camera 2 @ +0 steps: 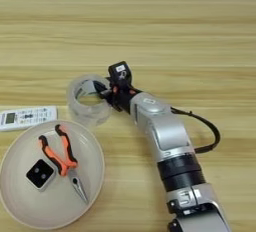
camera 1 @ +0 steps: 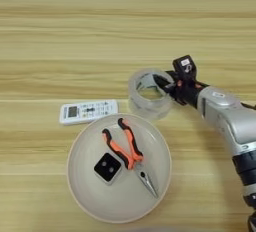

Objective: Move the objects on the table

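The right gripper (camera 1: 167,87) sits at the right-hand rim of the clear tape roll (camera 1: 150,96), and one black finger (camera 1: 162,82) reaches over the rim into the roll's hollow centre. Whether the fingers are pinching the wall of the roll or merely straddling it cannot be told from either view. The silver forearm (camera 2: 160,131) slants up from the lower right, with a black cable (camera 2: 207,131) looping out beside it.

The tape roll lies flat on the table (camera 1: 100,26), just above the round cream plate (camera 1: 82,186) and near its upper right rim. On the plate lie the orange-handled pliers (camera 1: 127,153), handles toward the top, metal nose pointing down and right. Just to their left, also on the plate, rests the small black square block with white dots (camera 1: 108,167). The small white remote with grey screen (camera 1: 88,111) lies on the wood just above the plate's upper left edge, left of the tape roll.
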Available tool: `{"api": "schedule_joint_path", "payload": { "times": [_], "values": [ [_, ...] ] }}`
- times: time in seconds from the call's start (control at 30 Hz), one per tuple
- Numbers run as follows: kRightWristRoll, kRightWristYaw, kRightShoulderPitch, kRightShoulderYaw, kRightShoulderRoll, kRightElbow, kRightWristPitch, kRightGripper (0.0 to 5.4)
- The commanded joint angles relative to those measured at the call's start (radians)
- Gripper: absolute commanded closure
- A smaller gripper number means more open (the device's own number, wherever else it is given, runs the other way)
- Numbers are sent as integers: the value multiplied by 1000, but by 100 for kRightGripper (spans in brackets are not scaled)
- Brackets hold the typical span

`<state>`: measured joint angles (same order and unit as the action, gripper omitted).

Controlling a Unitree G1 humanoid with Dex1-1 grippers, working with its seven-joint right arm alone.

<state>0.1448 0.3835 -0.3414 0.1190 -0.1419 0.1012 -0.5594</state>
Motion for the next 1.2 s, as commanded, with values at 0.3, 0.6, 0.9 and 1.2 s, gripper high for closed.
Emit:
{"api": "schedule_joint_path", "payload": {
  "times": [0.3,0.6,0.9,1.2],
  "values": [
    [-15,-4,21,-39,-89,-69,-32,382],
    [-3,2,86,-88,-126,-129,-60,382],
    [15,-1,154,-133,-152,-241,-100,384],
    [43,-20,233,-215,-150,-291,-107,384]
  ]
}}
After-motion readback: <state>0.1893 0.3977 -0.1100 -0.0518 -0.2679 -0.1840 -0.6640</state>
